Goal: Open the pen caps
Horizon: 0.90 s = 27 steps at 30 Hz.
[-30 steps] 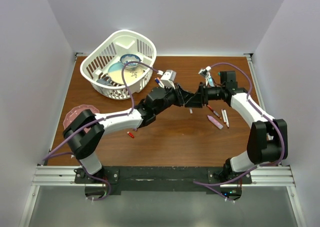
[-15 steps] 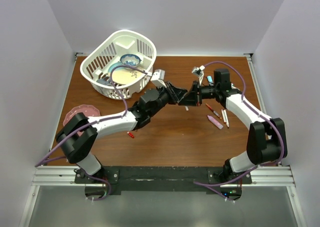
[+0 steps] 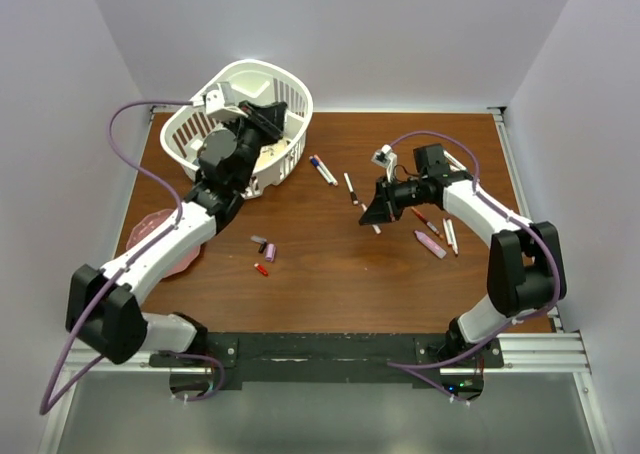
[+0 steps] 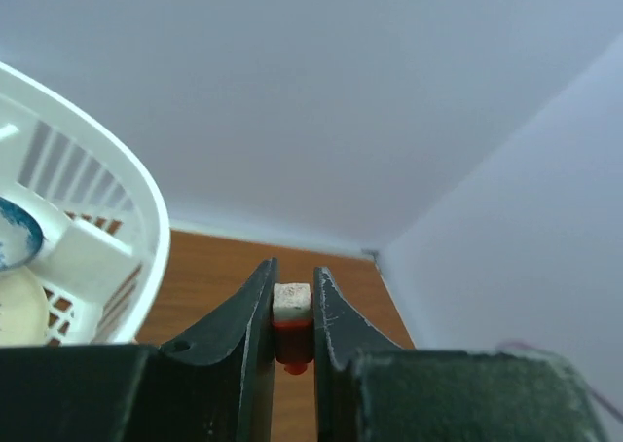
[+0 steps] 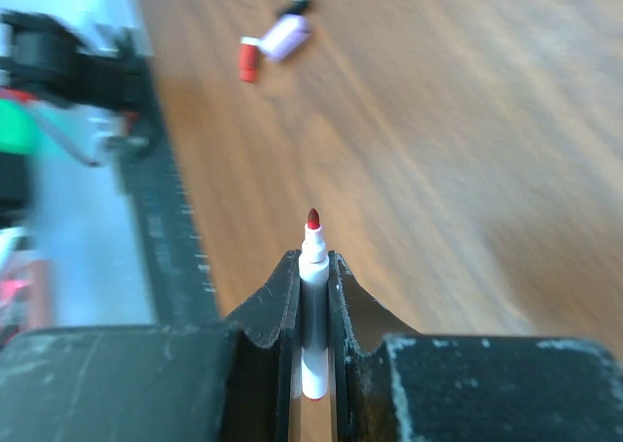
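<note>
**L gripper** (image 4: 293,275): jaws almost together, pinching a red cap (image 4: 292,333) btwn the pads. Cap sits upright in the gap, whitish square end up, red body below. Top view: gripper raised over the white basket (image 3: 297,92) at the table's far-left corner. Wrist view: basket rim at left, blue-rimmed bowl (image 4: 14,236) inside.

**R gripper** (image 5: 312,260): jaws pressed onto a red-tip pen (image 5: 311,239). White barrel lies along the gap; bare red nib sticks out past the fingertips, no cap on it. Top view: gripper tilts down over mid-table. Lower end of the pen is well clear of the wood, not touching.

**Loose caps**, near-left of centre, clustered:
- grey-black cap (image 3: 259,239)
- purple cap (image 3: 270,251), just beside the grey-black one
- stray red cap (image 3: 261,269), a bit nearer the bases

**Pens on table** (image 3: 330,294):
- blue-end pen (image 3: 322,169) and dark-end pen (image 3: 351,188), btwn basket and R gripper, apart from each other
- thin red pen (image 3: 425,220), pink pen (image 3: 431,244), white pen (image 3: 452,236), grouped right of R gripper by its forearm

**Other**: pink plate (image 3: 150,226) at left edge, partly under L arm.
</note>
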### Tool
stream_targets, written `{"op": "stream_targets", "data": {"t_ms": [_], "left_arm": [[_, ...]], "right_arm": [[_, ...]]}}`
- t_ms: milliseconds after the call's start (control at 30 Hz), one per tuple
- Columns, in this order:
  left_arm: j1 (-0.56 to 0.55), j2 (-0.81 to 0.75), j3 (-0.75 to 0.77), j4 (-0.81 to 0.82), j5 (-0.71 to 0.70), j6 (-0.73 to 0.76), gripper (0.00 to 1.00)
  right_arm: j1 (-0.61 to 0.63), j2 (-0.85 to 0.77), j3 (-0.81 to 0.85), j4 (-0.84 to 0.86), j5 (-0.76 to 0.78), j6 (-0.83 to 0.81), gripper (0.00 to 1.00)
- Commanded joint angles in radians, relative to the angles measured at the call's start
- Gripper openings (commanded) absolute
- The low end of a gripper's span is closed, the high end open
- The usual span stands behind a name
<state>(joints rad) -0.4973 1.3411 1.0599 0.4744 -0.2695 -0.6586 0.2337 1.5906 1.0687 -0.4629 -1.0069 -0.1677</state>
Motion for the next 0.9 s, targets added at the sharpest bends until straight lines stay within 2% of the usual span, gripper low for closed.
{"op": "stream_targets", "data": {"t_ms": [0,67,133,300,400,667,733,867], "left_arm": [[-0.068,-0.075,-0.044,-0.324,0.229,0.088,0.0],[-0.137,-0.127,-0.107,-0.416,0.202,0.135,0.0],[-0.245,-0.157,-0.174,-0.551,0.113,0.142,0.0],[-0.339,-0.152,-0.291,-0.707,-0.038,0.108,0.0],[-0.356,-0.086,-0.316,-0.726,-0.085,0.109,0.0],[-0.374,0.133,-0.25,-0.78,-0.221,0.152,0.0],[-0.374,0.171,-0.238,-0.781,-0.253,0.16,0.03],[-0.374,0.23,-0.218,-0.784,-0.307,0.171,0.16]], "right_arm": [[-0.036,-0.096,0.063,-0.089,0.232,-0.119,0.0],[-0.057,-0.095,0.079,-0.132,0.273,-0.154,0.0],[-0.066,-0.086,0.097,-0.16,0.286,-0.18,0.0],[-0.07,-0.066,0.099,-0.166,0.271,-0.187,0.0],[-0.07,-0.052,0.099,-0.171,0.274,-0.191,0.0],[-0.099,-0.041,0.099,-0.178,0.284,-0.202,0.0],[-0.103,-0.034,0.102,-0.187,0.286,-0.21,0.0],[-0.103,-0.017,0.106,-0.2,0.3,-0.225,0.0]]}}
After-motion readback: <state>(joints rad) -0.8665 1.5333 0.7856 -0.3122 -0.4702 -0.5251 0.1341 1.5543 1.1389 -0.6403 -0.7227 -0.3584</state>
